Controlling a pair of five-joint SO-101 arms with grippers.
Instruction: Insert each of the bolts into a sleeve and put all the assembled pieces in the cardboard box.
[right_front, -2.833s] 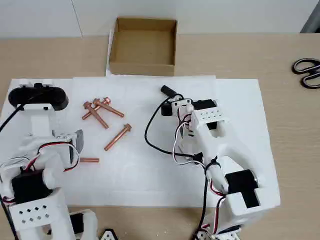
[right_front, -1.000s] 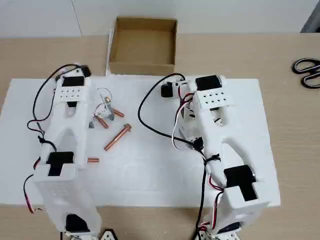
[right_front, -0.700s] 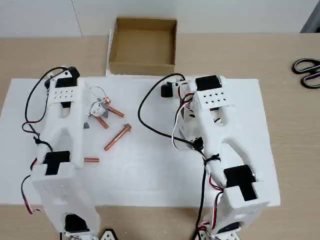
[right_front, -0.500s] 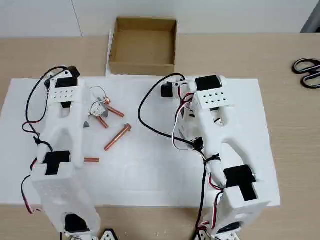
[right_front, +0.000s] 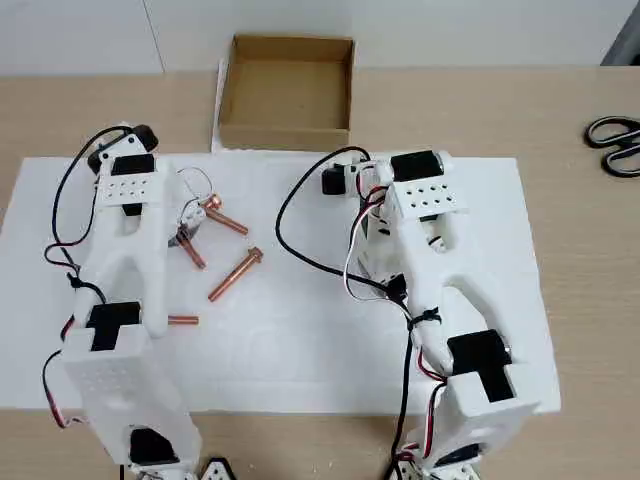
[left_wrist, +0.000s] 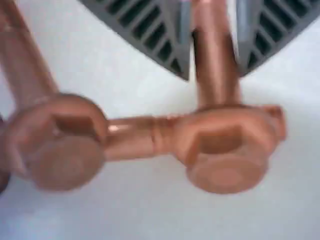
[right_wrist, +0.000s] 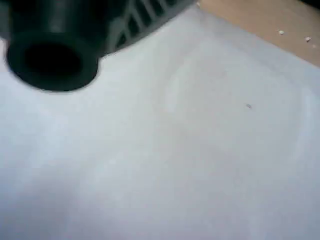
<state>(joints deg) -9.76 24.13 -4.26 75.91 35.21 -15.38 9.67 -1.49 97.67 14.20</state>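
Note:
Several copper bolts lie on the white sheet (right_front: 300, 340). My left gripper (right_front: 188, 228) is down among them, shut on one bolt's shaft (left_wrist: 212, 70), whose hexagonal head (left_wrist: 227, 150) points away from the fingers. A second bolt (right_front: 226, 218) lies touching it, and its shaft (left_wrist: 135, 137) crosses between two heads. A third bolt (right_front: 236, 273) and another, partly hidden under my left arm, lie apart. My right gripper (right_front: 350, 190) holds a black sleeve (right_front: 334, 181) just above the sheet, its open bore (right_wrist: 52, 60) in sight. The cardboard box (right_front: 288, 92) stands at the back.
Scissors (right_front: 615, 143) lie on the wooden table at the far right. The sheet's edge and bare wood (right_wrist: 270, 25) run close behind the sleeve. A black cable (right_front: 300, 230) loops from the right arm over the sheet's middle.
The left arm unfolded and came down onto the bolt cluster, then shifted slightly left, dragging a bolt with it. The right arm turned and moved the sleeve from the back to down under the arm, then kept it almost still.

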